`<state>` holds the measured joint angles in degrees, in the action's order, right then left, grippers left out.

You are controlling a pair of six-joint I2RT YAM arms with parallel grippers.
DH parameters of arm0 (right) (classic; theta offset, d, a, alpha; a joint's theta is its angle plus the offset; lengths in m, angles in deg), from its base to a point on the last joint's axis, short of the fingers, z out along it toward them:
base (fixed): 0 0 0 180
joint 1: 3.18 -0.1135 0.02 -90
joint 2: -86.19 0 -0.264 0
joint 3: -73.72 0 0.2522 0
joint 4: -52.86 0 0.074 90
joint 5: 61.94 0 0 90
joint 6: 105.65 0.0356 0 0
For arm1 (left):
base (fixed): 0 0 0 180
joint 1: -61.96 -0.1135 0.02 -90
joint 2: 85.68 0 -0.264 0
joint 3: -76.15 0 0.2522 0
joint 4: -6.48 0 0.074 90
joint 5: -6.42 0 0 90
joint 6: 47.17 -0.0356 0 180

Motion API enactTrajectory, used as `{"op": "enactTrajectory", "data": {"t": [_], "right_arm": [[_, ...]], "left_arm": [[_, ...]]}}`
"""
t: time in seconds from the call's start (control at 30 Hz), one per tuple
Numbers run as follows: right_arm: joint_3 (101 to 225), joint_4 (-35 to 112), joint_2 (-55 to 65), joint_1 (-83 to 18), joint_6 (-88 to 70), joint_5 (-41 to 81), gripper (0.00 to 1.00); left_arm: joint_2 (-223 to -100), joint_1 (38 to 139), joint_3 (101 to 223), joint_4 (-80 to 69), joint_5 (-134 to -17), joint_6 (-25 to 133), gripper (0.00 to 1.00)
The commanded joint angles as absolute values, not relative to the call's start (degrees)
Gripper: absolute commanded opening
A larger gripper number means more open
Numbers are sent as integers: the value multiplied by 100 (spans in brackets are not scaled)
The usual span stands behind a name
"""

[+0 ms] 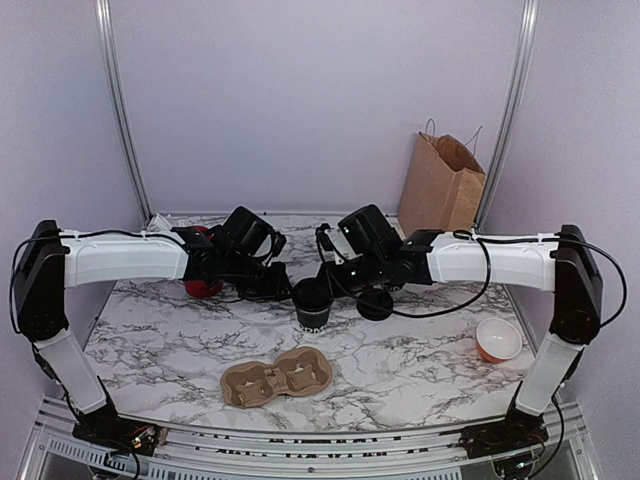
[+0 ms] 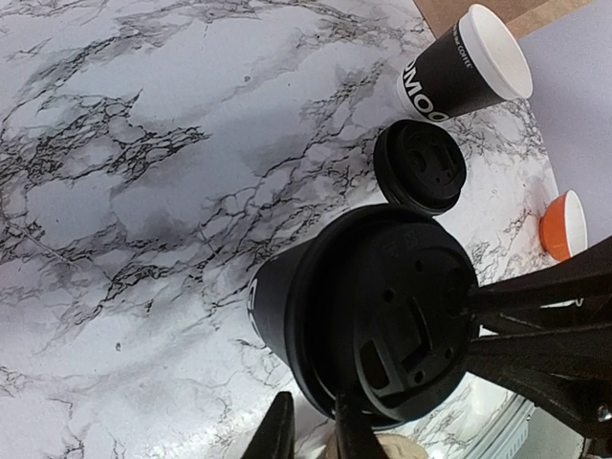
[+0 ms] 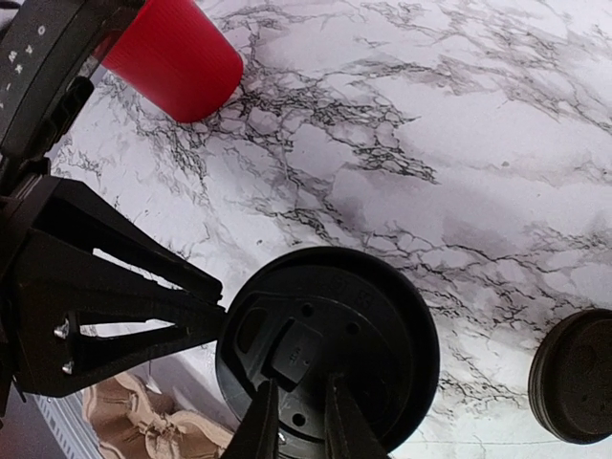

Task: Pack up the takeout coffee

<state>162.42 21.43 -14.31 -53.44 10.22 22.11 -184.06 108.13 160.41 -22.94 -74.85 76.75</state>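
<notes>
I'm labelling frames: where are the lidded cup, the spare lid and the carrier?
Lidded cup (image 2: 402, 306), left wrist view, lid top.
Spare lid (image 2: 419, 167), left wrist view, its centre.
Carrier (image 1: 277, 378), top view, middle bridge.

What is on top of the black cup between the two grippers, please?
A round black lid sits on the cup, with the left gripper and right gripper each at its rim. The lid hides the cup's inside, so its contents cannot be seen.
</notes>
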Motion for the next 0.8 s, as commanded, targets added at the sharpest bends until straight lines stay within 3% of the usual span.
{"op": "enactTrajectory", "data": {"t": [0.0, 0.77], "right_arm": [[16301, 2048, -1330, -5318, 990, 2516, 18], [16503, 1840, -1302, -5292, 879, 2718, 23]], "left_arm": [[-18135, 10792, 15953, -2238, -7451, 7687, 16], [-18288, 10888, 16052, -2279, -7349, 7677, 18]]}}
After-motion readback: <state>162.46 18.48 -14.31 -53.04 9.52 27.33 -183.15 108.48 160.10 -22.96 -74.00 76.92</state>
